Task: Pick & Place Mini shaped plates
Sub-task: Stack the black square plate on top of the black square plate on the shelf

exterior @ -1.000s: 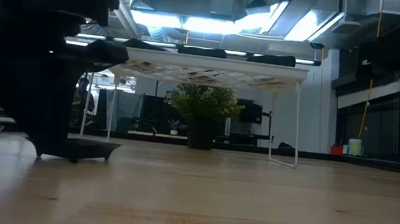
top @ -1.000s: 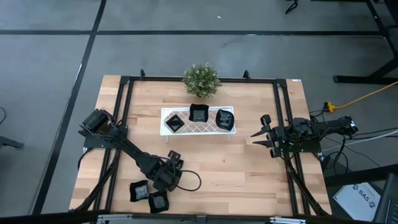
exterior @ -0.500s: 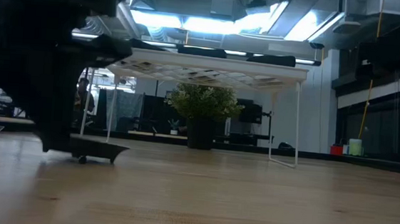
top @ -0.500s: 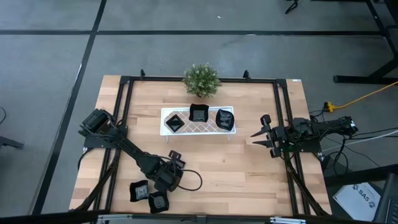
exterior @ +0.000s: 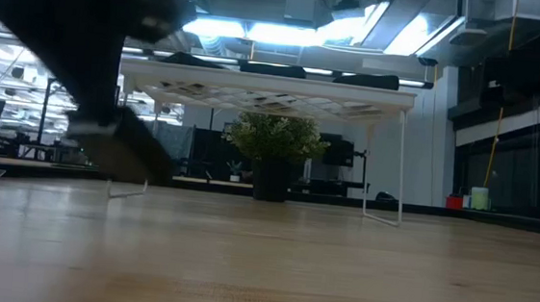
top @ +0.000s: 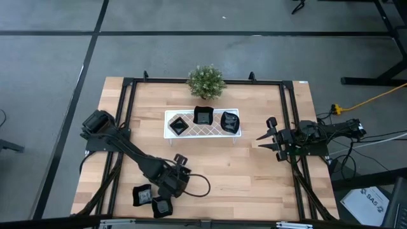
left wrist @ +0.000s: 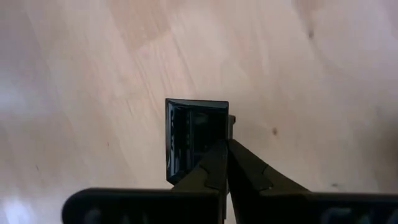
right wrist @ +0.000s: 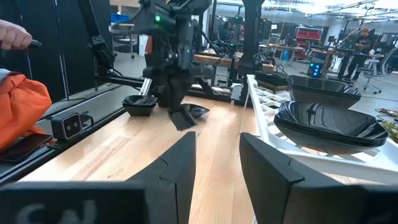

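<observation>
My left gripper point(top: 176, 182) is near the table's near-left part, shut on one small black squarish plate point(left wrist: 193, 134). That plate also shows in the low view point(exterior: 127, 148), blurred, tilted and off the wood. Two more black plates point(top: 141, 194) point(top: 163, 207) sit on their bases on the table near the near edge. Three stacks of plates point(top: 202, 116) rest on the white lattice tray point(top: 170, 115). My right gripper point(right wrist: 217, 163) waits open at the table's right side point(top: 270, 137). My left gripper pinches the plate by one rim edge point(left wrist: 216, 132) between its two shut fingers point(left wrist: 214, 167), coming from above and pointing down. The plate is lifted clear of the table and hangs tilted below the fingers point(right wrist: 185, 117).
The white tray stands on thin wire legs point(exterior: 402, 171) in the middle of the table's far half. A small green potted plant point(top: 205, 81) sits behind it at the far edge. Black frame rails point(top: 124, 114) run along both sides. Bare wood lies between the tray and the near edge.
My left gripper has risen from the table and shifted slightly toward the right edge, after closing fully. The plate it holds, flat on the wood a second ago, is now lifted clear and tipped at a slant.
</observation>
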Motion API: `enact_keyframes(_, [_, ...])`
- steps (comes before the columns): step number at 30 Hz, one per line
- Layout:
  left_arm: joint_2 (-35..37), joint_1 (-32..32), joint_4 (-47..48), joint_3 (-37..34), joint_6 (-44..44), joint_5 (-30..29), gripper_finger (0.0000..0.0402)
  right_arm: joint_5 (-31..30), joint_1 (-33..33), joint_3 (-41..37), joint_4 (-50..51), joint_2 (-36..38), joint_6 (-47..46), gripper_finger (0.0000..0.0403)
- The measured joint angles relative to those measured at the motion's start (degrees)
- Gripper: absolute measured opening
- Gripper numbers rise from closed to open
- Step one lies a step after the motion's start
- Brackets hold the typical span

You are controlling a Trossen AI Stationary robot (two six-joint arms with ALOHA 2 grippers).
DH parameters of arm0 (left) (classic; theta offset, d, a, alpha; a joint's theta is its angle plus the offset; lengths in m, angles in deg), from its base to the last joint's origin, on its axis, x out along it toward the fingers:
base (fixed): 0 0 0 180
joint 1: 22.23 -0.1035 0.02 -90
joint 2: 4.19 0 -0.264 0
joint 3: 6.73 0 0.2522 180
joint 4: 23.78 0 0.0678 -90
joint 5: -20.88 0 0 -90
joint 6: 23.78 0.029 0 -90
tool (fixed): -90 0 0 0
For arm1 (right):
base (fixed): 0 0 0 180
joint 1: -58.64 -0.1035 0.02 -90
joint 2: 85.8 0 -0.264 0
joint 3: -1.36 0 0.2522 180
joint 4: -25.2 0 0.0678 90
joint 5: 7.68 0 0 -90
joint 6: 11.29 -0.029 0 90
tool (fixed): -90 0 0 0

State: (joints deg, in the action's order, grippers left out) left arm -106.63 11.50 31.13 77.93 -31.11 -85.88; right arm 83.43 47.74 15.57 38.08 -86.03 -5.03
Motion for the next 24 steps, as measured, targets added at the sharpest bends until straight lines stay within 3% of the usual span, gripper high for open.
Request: enact_keyframes(24, [20.31, 0.04, 0.25, 0.64, 3.4, -6.29, 0.0002, 0.0, 0.02, -0.01, 0.0, -0.01, 0.0, 0.0124])
